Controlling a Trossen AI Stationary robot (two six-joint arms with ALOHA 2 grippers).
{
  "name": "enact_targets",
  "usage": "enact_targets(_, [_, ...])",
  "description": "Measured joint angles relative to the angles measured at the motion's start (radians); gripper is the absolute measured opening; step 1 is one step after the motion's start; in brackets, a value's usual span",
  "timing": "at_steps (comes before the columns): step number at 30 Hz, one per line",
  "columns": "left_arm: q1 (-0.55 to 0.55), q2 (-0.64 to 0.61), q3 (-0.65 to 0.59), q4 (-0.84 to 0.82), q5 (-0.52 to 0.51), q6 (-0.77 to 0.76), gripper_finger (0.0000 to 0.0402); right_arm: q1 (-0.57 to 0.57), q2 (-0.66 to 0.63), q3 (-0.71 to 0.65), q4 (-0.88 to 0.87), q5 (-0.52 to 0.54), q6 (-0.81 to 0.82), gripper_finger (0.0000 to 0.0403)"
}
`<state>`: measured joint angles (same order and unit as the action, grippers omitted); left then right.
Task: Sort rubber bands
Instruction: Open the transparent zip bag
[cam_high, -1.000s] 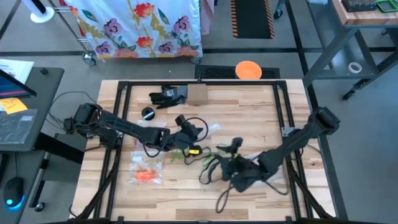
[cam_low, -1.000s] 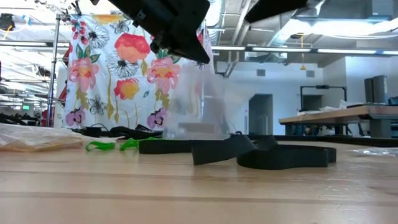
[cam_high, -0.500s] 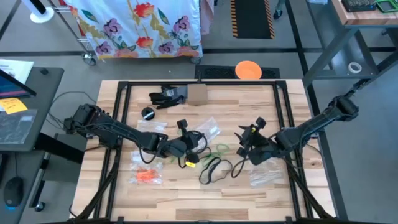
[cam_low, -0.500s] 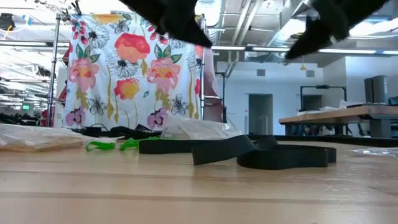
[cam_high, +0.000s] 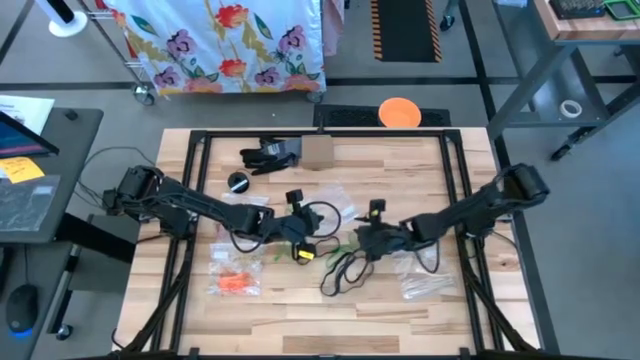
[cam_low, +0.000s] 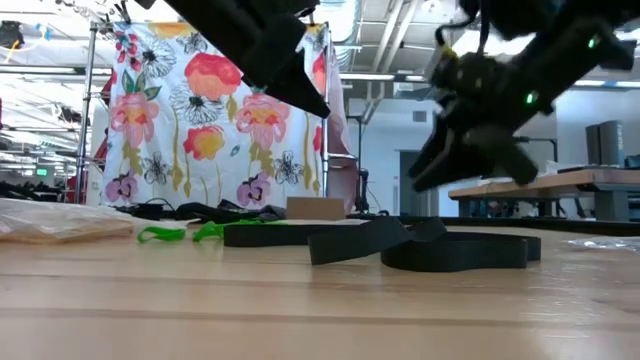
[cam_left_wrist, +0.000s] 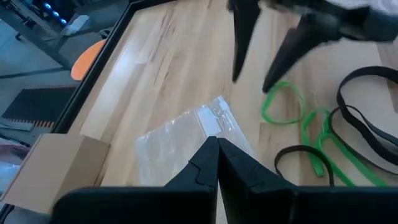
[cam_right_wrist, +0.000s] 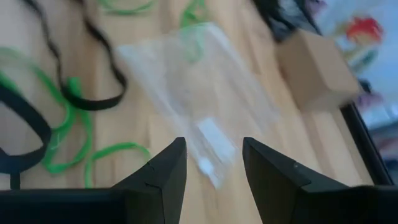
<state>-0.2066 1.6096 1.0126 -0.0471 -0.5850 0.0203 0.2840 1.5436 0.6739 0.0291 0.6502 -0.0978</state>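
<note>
Green and black rubber bands (cam_high: 345, 258) lie tangled mid-counter (cam_high: 400, 165), just beside a clear zip bag (cam_right_wrist: 205, 99). The right gripper (cam_high: 368, 238) hovers near the green bands with fingers parted and empty, while the left gripper (cam_high: 297, 226) hangs pinched shut close by. This looks like lining up a pick; next it must descend and close on a band.
</note>
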Motion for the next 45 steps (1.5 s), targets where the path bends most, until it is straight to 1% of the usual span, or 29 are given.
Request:
enact_targets(4, [0.0, 0.0, 0.0, -0.01, 0.0, -0.005, 0.0, -0.003, 0.101, 0.003, 0.11, 0.0, -0.102, 0.0152])
enact_targets(6, [0.0, 0.0, 0.0, -0.008, -0.002, -0.005, 0.0, -0.01, 0.143, 0.018, 0.127, 0.001, -0.142, 0.0152])
enact_targets(14, [-0.003, 0.0, 0.0, -0.017, -0.001, -0.017, 0.0, -0.039, 0.261, 0.119, 0.129, 0.003, -0.147, 0.0152])
enact_targets(18, [-0.004, 0.0, 0.0, -0.019, -0.001, -0.017, 0.0, -0.039, 0.296, 0.147, 0.13, 0.002, -0.148, 0.0152])
enact_targets(26, [-0.004, 0.0, 0.0, -0.024, -0.001, -0.017, 0.0, -0.055, 0.297, 0.149, 0.123, 0.004, -0.139, 0.0152])
enact_targets(29, [-0.004, 0.0, 0.0, -0.024, 0.0, -0.016, 0.0, -0.064, 0.301, 0.149, 0.122, -0.019, -0.137, 0.0152])
enact_targets(32, [-0.008, 0.0, 0.0, -0.024, 0.022, 0.009, 0.0, -0.086, 0.31, 0.148, 0.125, -0.047, -0.13, 0.0148])
enact_targets(35, [-0.016, 0.0, 0.0, -0.017, 0.035, 0.023, 0.0, -0.115, 0.333, 0.15, 0.155, -0.094, -0.113, 0.0132])
enact_targets(37, [-0.018, 0.0, 0.0, -0.016, 0.036, 0.026, 0.0, -0.133, 0.346, 0.154, 0.159, -0.097, -0.095, 0.0113])
enact_targets(39, [-0.018, -0.002, 0.0, -0.017, 0.036, 0.032, 0.0, -0.149, 0.356, 0.162, 0.161, -0.103, -0.08, 0.0085])
enact_targets(42, [-0.019, -0.006, 0.0, -0.013, 0.036, 0.032, 0.0, -0.156, 0.354, 0.168, 0.144, -0.108, -0.078, 0.0025])
enact_targets(43, [-0.021, -0.007, 0.0, -0.017, 0.036, 0.032, 0.0, -0.155, 0.344, 0.169, 0.136, -0.107, -0.083, 0.0013])
enact_targets(45, [-0.026, -0.013, -0.001, -0.02, 0.037, 0.035, 0.0, -0.145, 0.328, 0.168, 0.121, -0.092, -0.09, 0.0008])
